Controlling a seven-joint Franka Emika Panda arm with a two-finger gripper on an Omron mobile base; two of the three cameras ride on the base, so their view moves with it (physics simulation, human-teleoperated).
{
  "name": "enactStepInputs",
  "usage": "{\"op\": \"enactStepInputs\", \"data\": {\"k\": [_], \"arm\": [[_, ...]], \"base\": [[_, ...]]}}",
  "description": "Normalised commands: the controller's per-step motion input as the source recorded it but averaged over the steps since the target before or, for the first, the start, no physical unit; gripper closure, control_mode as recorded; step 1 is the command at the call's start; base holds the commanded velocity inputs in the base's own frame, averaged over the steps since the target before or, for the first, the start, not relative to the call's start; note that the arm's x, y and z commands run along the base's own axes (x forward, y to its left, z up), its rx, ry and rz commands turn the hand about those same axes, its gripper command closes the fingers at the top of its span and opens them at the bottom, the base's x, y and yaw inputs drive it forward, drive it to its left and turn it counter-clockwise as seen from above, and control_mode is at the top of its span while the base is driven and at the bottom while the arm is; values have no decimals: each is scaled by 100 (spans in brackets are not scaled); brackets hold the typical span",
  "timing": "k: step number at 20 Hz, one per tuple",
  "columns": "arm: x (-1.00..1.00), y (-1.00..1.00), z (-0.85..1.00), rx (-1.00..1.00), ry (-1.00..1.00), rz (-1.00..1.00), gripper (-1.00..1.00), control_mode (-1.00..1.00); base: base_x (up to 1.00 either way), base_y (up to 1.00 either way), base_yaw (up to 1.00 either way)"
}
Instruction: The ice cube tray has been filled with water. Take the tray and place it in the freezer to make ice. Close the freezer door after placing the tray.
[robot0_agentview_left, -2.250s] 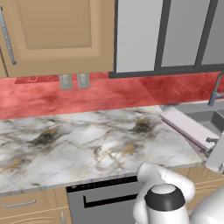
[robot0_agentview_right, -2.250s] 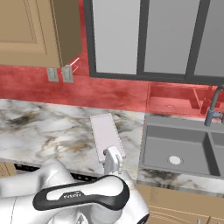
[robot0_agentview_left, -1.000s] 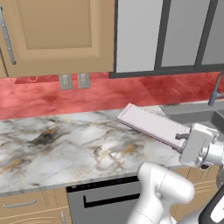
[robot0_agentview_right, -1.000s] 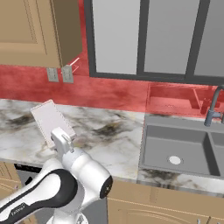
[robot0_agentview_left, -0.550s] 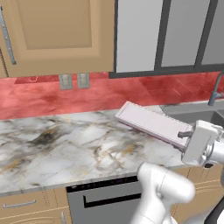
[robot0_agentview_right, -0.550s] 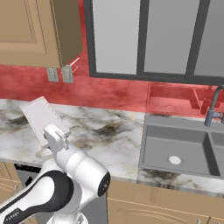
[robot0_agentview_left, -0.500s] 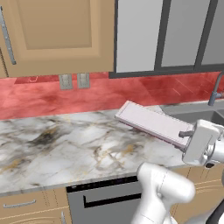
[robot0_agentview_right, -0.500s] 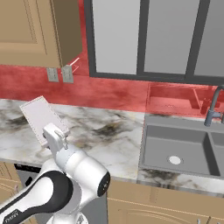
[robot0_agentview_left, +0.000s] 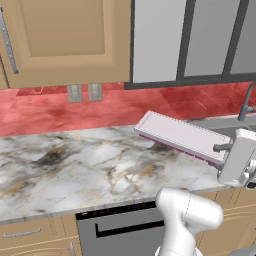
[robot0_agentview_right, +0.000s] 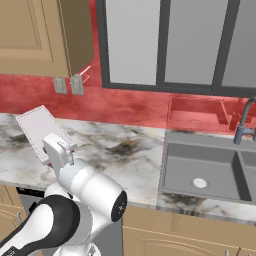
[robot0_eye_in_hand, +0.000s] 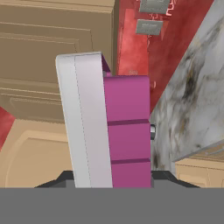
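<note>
The fingers (robot0_agentview_left: 222, 159) are closed on one end of the ice cube tray (robot0_agentview_left: 181, 136). The tray is up in the air above the marble tabletop (robot0_agentview_left: 75, 162), right of the middle in the left base view.

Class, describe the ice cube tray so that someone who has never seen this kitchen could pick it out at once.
Find the marble counter below the red backsplash, left of the grey sink. Above it, the white arm's gripper holds up the ice cube tray by one end. It is the one thin, flat, pale slab with a magenta underside, lifted off the counter.
</note>
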Motion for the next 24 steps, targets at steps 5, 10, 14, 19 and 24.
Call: {"op": "enactStepInputs", "data": {"k": [5,10,14,19,24], "arm": [[1,0,0,0,1,0,100,-100],[8,0,0,0,0,0,100,-100],[0,0,0,0,0,0,100,-100],[0,0,0,0,0,0,100,-100],[0,0,0,0,0,0,100,100]], "base": [[0,0,0],[0,0,0],[0,0,0],[0,0,0],[-1,0,0]]}}
